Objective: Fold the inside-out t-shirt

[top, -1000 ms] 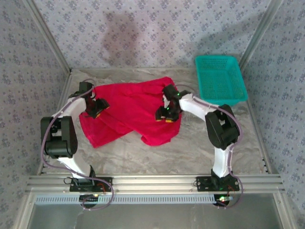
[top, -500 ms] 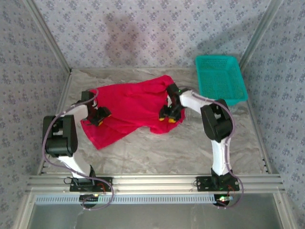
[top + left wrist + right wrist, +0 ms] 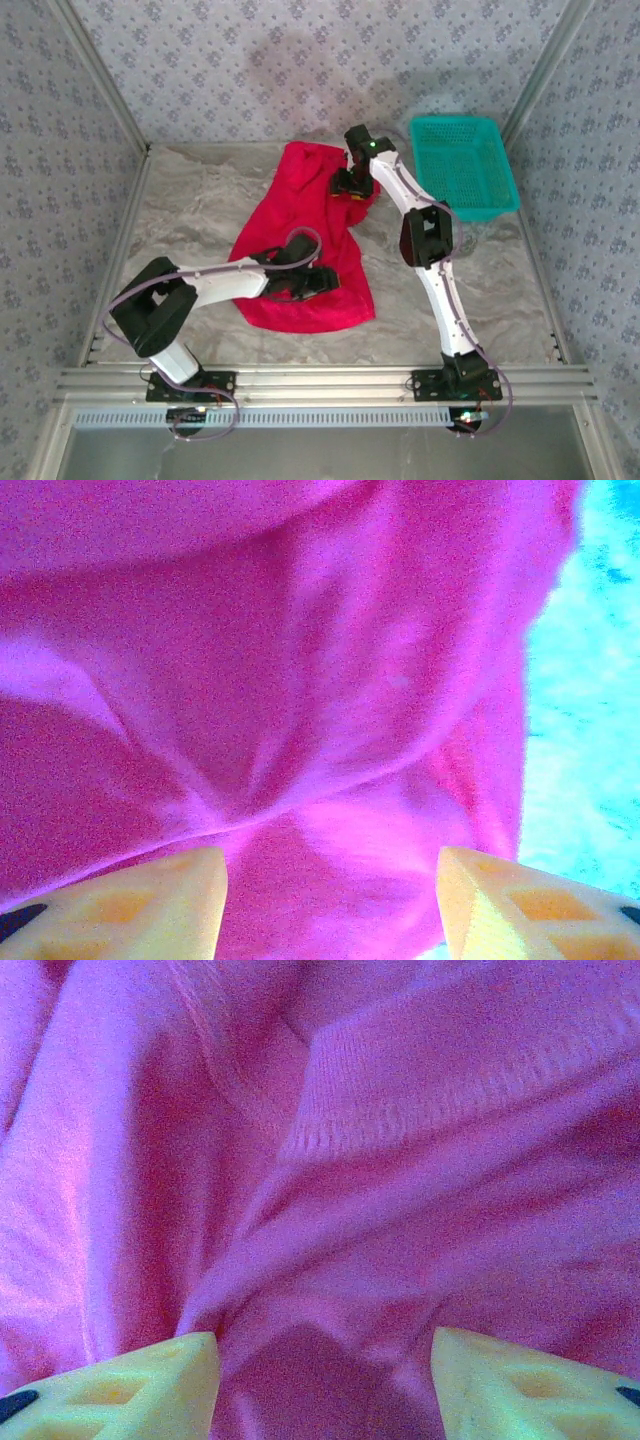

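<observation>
The inside-out t-shirt (image 3: pixel 300 225), bright red, lies as a long strip from the far middle of the table toward the near middle. My left gripper (image 3: pixel 312 283) sits on its near end. In the left wrist view its yellow fingertips (image 3: pixel 150 905) stand apart, with bunched t-shirt cloth (image 3: pixel 330 880) filling the gap. My right gripper (image 3: pixel 350 186) is on the far end, arm stretched far out. Its fingertips (image 3: pixel 520 1380) also stand apart over creased t-shirt cloth (image 3: pixel 330 1360), with a ribbed hem (image 3: pixel 430 1070) just ahead. The shirt runs between the two grippers.
A teal mesh basket (image 3: pixel 462 165) stands at the far right, close to the right gripper. Patterned walls (image 3: pixel 60 200) close in the table on the left, back and right. Bare marbled tabletop (image 3: pixel 180 210) lies left of the shirt.
The left gripper swept from the left edge to the near middle. The right gripper reached away to the far middle. The shirt came along, turning from a sideways spread into a strip running front to back.
</observation>
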Motion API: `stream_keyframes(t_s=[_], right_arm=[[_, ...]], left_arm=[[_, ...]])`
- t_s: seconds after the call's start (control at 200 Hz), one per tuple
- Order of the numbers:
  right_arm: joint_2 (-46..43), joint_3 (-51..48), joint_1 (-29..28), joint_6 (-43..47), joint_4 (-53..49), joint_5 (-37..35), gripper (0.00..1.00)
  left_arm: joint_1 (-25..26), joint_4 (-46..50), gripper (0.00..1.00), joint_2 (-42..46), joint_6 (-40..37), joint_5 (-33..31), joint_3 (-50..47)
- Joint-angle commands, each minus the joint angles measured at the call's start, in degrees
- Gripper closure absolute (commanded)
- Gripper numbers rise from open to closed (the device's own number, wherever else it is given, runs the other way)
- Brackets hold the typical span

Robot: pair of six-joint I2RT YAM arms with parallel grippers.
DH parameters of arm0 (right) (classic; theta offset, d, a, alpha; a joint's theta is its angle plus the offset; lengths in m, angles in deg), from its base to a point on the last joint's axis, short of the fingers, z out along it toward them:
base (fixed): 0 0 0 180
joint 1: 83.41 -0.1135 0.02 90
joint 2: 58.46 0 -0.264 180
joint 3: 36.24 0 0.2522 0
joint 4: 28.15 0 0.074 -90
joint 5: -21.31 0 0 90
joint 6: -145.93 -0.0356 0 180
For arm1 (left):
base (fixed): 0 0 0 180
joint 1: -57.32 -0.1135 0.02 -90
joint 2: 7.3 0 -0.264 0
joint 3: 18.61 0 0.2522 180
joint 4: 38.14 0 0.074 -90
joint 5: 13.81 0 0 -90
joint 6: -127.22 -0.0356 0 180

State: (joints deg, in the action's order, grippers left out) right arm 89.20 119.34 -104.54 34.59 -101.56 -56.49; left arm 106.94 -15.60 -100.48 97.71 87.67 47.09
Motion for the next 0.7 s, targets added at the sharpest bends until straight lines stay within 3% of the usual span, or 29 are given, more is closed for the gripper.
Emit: stream_keyframes(t_s=[0.0,0.165,0.32,0.52,0.695], right_arm=[[-12.2,-9.9,0.1,2.7,-2.0,-0.6,0.39],[-27.9,-32.6,0.1,2.2,5.9,-1.4,0.41],[-37.7,-52.0,-3.5,-4.9,16.1,4.7,0.51],[-41.7,-63.6,-12.0,-13.1,24.9,6.0,0.52],[-39.4,-67.0,-16.7,-16.4,28.8,5.2,0.53]], left_arm=[[-3.8,9.1,0.44,1.2,-4.7,-2.7,8.8],[-15.9,11.8,0.48,-0.1,-10.0,1.0,13.6],[-25.1,12.7,0.48,-6.9,-13.3,3.7,22.1],[-28.6,18.7,0.35,-23.1,-18.8,1.9,42.7],[-29.5,24.2,0.33,-39.1,-20.9,-0.2,63.9]])
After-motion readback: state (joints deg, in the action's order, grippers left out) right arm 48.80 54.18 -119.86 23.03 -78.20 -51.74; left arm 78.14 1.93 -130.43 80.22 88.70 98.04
